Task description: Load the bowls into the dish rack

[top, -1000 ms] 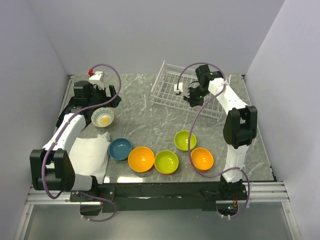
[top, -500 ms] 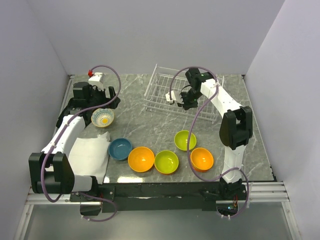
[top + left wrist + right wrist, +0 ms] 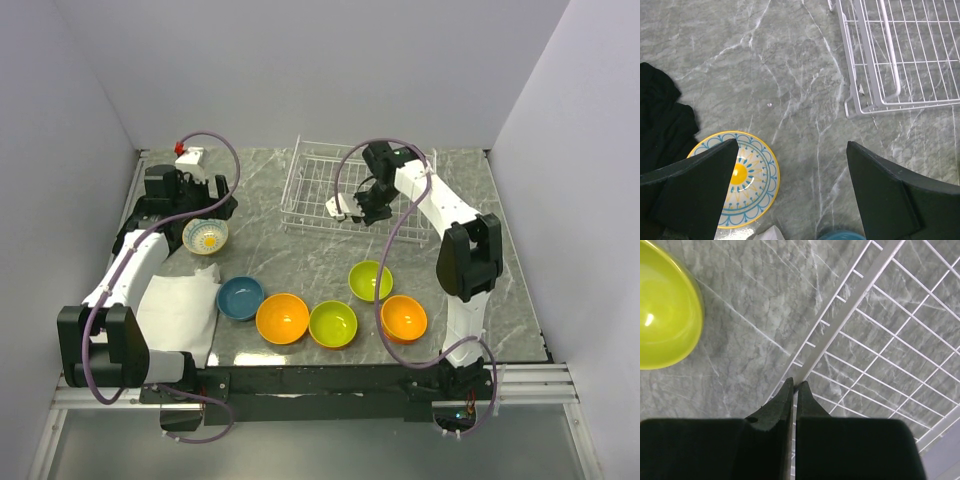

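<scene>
The right fingers (image 3: 782,402) are pinched shut on the near rim wire of the rack (image 3: 310,190). The left fingers (image 3: 695,185) gape wide over the patterned bowl (image 3: 752,175), left of the rack. Five plain bowls (image 3: 333,323) sit in front of it. Probably best: slide the rack low and level, so it cannot tip.

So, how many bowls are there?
6: patterned bowl left; near row: teal bowl, left orange bowl, near green bowl, right orange bowl; far green bowl behind. None apparently hidden.
</scene>
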`<state>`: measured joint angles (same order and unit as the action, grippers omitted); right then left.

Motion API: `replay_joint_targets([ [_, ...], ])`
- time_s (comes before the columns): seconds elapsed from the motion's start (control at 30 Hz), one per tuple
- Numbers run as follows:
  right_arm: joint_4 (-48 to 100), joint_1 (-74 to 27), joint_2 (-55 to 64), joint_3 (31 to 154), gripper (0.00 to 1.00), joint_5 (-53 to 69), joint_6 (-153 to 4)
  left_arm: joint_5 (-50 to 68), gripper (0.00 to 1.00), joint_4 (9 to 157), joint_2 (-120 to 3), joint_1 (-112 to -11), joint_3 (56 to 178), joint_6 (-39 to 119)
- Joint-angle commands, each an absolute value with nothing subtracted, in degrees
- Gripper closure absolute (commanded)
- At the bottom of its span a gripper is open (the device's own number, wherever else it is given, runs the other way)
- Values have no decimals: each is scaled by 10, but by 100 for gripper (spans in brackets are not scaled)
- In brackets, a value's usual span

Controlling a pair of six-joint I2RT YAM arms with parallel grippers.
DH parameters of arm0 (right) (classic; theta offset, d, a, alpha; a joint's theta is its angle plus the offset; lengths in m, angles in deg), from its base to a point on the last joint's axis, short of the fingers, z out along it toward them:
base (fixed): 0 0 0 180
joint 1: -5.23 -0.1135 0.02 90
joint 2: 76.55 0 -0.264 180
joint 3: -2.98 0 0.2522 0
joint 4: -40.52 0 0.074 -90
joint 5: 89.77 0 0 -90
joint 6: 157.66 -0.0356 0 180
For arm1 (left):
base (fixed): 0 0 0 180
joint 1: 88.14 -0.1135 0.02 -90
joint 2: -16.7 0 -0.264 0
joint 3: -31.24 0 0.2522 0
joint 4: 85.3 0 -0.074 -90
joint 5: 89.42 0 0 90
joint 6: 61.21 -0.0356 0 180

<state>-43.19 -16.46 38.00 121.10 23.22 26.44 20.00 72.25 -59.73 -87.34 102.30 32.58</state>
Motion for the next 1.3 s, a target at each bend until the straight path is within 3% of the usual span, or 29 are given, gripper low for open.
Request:
replay_joint_targets([
  [0.0,-466,-200,396,1169,100,256,318,197,3,723,-577,-875,1027,320],
  [0.7,-430,-166,399,1147,100,119,374,205,3,735,-541,-895,985,330],
  [1.0,-429,-137,397,1161,100,117,393,208,3,743,-537,-895,976,334],
  [1.27,-442,-155,352,1180,63,180,322,217,3,736,-522,-897,976,346],
])
